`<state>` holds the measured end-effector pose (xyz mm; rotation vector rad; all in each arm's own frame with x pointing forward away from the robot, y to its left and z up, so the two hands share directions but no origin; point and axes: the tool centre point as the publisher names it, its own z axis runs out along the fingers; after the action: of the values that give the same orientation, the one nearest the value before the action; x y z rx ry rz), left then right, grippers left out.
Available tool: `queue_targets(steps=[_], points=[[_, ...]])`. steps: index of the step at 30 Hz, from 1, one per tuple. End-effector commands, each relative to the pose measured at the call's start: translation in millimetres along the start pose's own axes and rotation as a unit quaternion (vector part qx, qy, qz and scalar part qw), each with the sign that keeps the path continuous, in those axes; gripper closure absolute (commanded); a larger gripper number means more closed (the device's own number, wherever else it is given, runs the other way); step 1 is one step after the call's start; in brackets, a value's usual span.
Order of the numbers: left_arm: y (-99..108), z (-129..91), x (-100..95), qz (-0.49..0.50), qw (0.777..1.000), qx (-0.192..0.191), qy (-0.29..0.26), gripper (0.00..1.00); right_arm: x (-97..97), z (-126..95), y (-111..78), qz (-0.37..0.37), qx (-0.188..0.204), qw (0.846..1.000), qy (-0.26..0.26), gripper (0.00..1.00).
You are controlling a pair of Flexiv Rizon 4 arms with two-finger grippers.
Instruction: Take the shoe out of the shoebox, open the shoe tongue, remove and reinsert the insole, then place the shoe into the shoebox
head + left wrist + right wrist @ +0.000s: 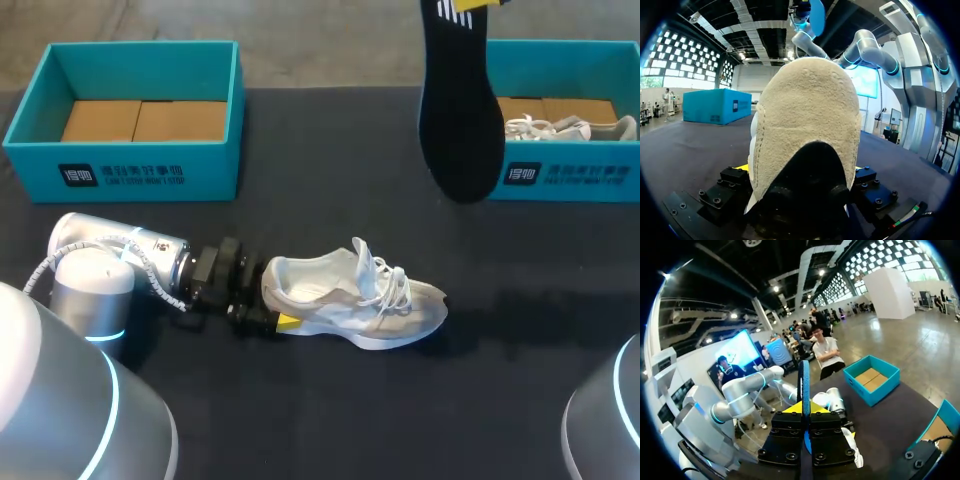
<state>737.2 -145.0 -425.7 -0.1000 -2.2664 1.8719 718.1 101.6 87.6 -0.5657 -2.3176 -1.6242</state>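
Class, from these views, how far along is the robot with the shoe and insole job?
Done: the shoe lies on the table, tongue standing up, insole out. In hand: the right gripper holds the insole aloft while the left gripper grips the shoe's heel. Left: reinserting the insole, then putting the shoe into a shoebox.

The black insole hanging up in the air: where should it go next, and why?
Probably the right gripper should lower the insole toward the open mouth of the sneaker. The insole hangs high above the table, while the left gripper clamps the sneaker's heel, holding it on its sole, ready for reinsertion.
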Motion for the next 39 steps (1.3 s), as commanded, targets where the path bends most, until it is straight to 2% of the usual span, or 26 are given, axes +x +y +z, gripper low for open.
queue_targets(steps=[1, 7, 9, 13, 14, 16, 17, 23, 27, 29, 30, 32, 33, 39], points=[[0.8, 0.3, 0.4, 0.0, 1.0, 0.0, 0.0, 1.0, -1.8, 1.9, 1.3, 0.0, 0.001, 1.0, 0.001, 1.0], [0.8, 0.3, 0.4, 0.0, 1.0, 0.0, 0.0, 1.0, -1.8, 1.9, 1.3, 0.0, 0.001, 1.0, 0.001, 1.0], [0.8, 0.3, 0.4, 0.0, 1.0, 0.0, 0.0, 1.0, 4.8, -5.0, 7.0, 0.022, -0.038, 0.999, 0.02, 1.0], [0.8, 0.3, 0.4, 0.0, 1.0, 0.0, 0.0, 1.0, 26.3, -21.0, 13.8, 0.059, -0.073, 0.996, 0.012, 1.0], [0.8, 0.3, 0.4, 0.0, 1.0, 0.0, 0.0, 1.0, 31.1, -24.8, 15.1, 0.075, -0.092, 0.993, 0.018, 1.0], [0.8, 0.3, 0.4, 0.0, 1.0, 0.0, 0.0, 1.0, 37.3, -29.0, 16.2, 0.086, -0.093, 0.992, 0.012, 1.0], [0.8, 0.3, 0.4, 0.0, 1.0, 0.0, 0.0, 1.0, 46.3, -33.1, 18.2, 0.095, -0.104, 0.99, 0.005, 1.0], [0.8, 0.3, 0.4, 0.0, 1.0, 0.0, 0.0, 1.0, 79.4, -41.2, 24.4, 0.104, -0.119, 0.987, -0.011, 1.0], [0.8, 0.3, 0.4, 0.0, 1.0, 0.0, 0.0, 1.0, 99.5, -42.1, 20.7, 0.1, -0.124, 0.987, -0.015, 1.0], [0.8, 0.3, 0.4, 0.0, 1.0, 0.0, 0.0, 1.0, 102.2, -41.4, 19.9, 0.101, -0.125, 0.987, -0.015, 1.0], [0.8, 0.3, 0.4, 0.0, 1.0, 0.0, 0.0, 1.0, 111.6, -40.6, 18.8, 0.11, -0.122, 0.986, -0.016, 1.0], [0.8, 0.3, 0.4, 0.0, 1.0, 0.0, 0.0, 1.0, 114.0, -40.5, 18.5, 0.113, -0.119, 0.986, -0.017, 1.0], [0.8, 0.3, 0.4, 0.0, 1.0, 0.0, 0.0, 1.0, 123.1, -41.9, 17.8, 0.131, -0.125, 0.983, -0.02, 1.0], [0.8, 0.3, 0.4, 0.0, 1.0, 0.0, 0.0, 1.0, 126.2, -43.4, 17.0, 0.143, -0.125, 0.982, -0.025, 1.0]])
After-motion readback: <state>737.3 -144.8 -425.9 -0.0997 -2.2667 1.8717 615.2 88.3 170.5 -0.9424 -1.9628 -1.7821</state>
